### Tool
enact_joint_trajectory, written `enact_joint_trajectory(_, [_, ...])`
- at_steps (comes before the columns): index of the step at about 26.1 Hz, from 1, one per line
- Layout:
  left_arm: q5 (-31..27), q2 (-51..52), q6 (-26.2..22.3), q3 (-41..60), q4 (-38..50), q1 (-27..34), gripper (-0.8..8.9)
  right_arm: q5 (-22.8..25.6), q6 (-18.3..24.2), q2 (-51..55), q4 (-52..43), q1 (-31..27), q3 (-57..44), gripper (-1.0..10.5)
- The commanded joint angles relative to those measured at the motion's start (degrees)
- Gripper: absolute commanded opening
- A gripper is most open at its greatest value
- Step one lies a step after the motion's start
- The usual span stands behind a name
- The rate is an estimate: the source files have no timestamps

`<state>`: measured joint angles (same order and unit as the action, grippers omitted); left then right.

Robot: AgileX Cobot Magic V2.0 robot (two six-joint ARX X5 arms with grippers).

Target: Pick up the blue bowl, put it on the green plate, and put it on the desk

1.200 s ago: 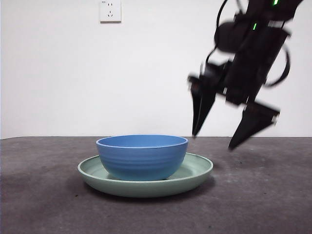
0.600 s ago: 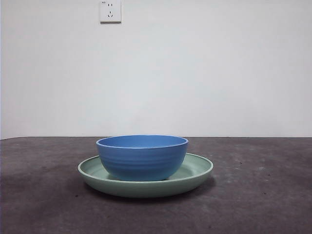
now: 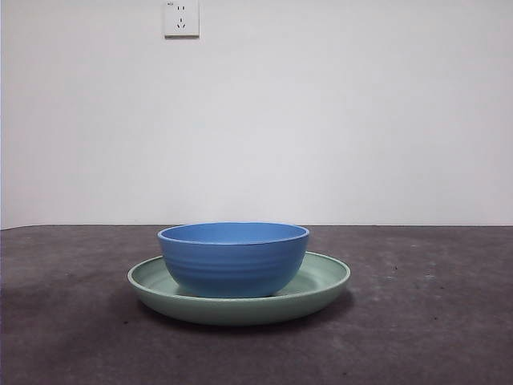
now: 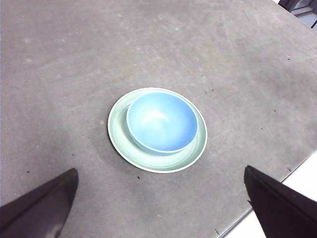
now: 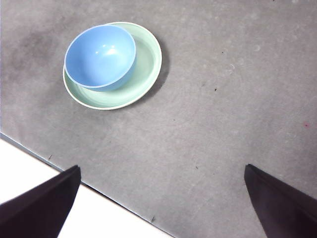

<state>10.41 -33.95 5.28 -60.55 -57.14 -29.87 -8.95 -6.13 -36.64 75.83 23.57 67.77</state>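
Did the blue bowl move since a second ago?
No. The blue bowl sits in the same spot on the green plate, below the wall socket, as before.

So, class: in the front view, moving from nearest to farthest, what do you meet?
Dark grey speckled desk → pale mint-green round plate → ridged blue bowl resting in it → white wall with a socket.

The blue bowl sits inside the green plate toward its 9 o'clock rim, on the desk, well apart from the right gripper, whose jaws stand spread wide.
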Motion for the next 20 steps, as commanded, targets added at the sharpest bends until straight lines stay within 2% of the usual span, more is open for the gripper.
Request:
enact_joint_trajectory(1, [0.20,-0.31,0.09,-0.52,0.81,-0.20,5.60,0.02,0.70,-0.33,-0.74,0.31,0.37,6.0])
enact_joint_trajectory(2, [0.20,-0.31,0.02,-0.52,0.81,-0.20,5.19,0.02,0.68,-0.33,-1.31,0.31,0.37,5.7])
enact_joint_trajectory(3, [0.20,-0.31,-0.28,-0.52,0.79,-0.20,3.62,-0.04,0.70,-0.33,-1.95,0.31,0.37,4.0])
enact_joint_trajectory(4, [0.20,-0.31,-0.31,-0.52,0.81,-0.20,1.27,-0.02,0.61,-0.33,-2.45,0.31,0.37,1.0])
enact_joint_trajectory(5, [0.20,-0.31,-0.20,-0.52,1.03,-0.20,0.11,-0.02,0.57,-0.31,-2.75,0.31,0.37,0.2])
enact_joint_trajectory(20, [0.17,0.04,-0.09,-0.02,2.25,0.37,0.28,0.00,0.61,-0.31,-3.23,0.31,0.39,0.3])
